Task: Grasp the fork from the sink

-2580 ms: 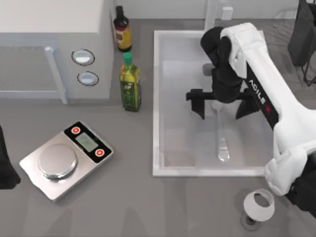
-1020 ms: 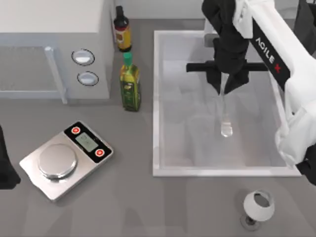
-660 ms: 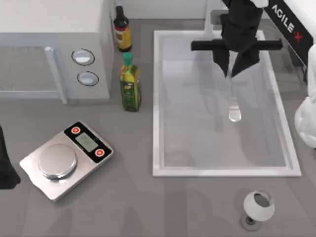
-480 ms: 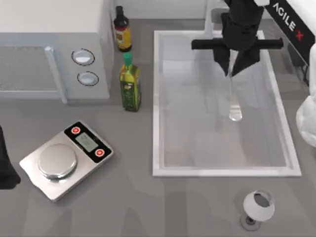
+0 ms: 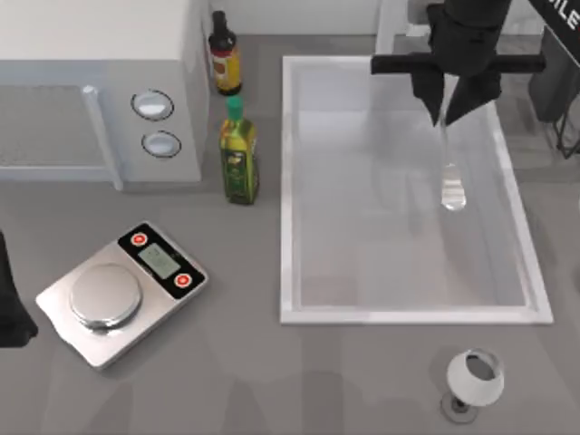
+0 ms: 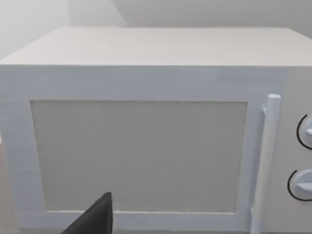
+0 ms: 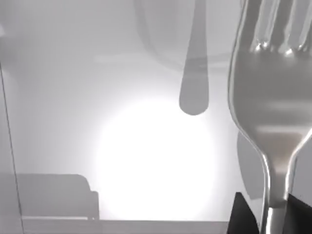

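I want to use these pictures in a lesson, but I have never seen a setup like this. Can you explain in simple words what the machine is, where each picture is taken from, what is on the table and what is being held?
This is a simulated two-armed robot at a table. One picture looks down from above; the other two come from cameras on each arm's wrist.

From above you see a white sink on the right, a microwave, two bottles, a kitchen scale and a small cup.

The right gripper, black with two fingers, hangs over the far end of the sink, shut on a silver fork. Its wrist camera shows the fork close up, with a shadow on the sink floor.

The left arm is parked at the table's left edge; its camera faces the microwave.
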{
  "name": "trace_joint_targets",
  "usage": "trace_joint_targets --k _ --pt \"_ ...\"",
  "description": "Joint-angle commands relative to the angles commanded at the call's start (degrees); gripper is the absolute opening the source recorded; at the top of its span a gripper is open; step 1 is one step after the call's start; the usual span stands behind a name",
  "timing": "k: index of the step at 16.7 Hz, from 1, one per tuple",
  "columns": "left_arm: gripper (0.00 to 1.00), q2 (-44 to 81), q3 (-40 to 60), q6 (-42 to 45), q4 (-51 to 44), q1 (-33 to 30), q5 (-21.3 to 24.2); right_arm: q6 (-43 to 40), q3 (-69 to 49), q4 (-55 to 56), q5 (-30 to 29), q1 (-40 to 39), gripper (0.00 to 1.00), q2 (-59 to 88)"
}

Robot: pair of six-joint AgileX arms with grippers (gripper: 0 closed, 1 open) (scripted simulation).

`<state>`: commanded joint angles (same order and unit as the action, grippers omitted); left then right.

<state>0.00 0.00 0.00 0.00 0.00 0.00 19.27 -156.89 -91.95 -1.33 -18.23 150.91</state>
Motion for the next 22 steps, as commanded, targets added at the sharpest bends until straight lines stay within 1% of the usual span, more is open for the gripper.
trace_joint_targets --k 3,8,11,14,20,22 --pt "1.00 0.00 0.00 0.00 0.00 0.00 0.00 -2.22 12.90 2.60 0.28 2.19 0.00 -9.25" --pt "1.00 0.00 0.00 0.00 0.00 0.00 0.00 -6.43 39.16 7.31 0.81 6.33 0.00 -26.75" --pt "1.00 0.00 0.00 0.00 0.00 0.00 0.00 -8.58 50.22 9.60 1.09 8.44 0.00 -35.44" --pt "1.00 0.00 0.00 0.00 0.00 0.00 0.00 -9.87 55.79 10.95 1.25 9.72 0.00 -40.64" --pt "1.00 0.00 0.00 0.00 0.00 0.00 0.00 -9.95 56.54 11.16 1.24 9.59 0.00 -41.13" --pt "1.00 0.00 0.00 0.00 0.00 0.00 0.00 -9.94 58.59 13.21 1.24 9.61 0.00 -40.93"
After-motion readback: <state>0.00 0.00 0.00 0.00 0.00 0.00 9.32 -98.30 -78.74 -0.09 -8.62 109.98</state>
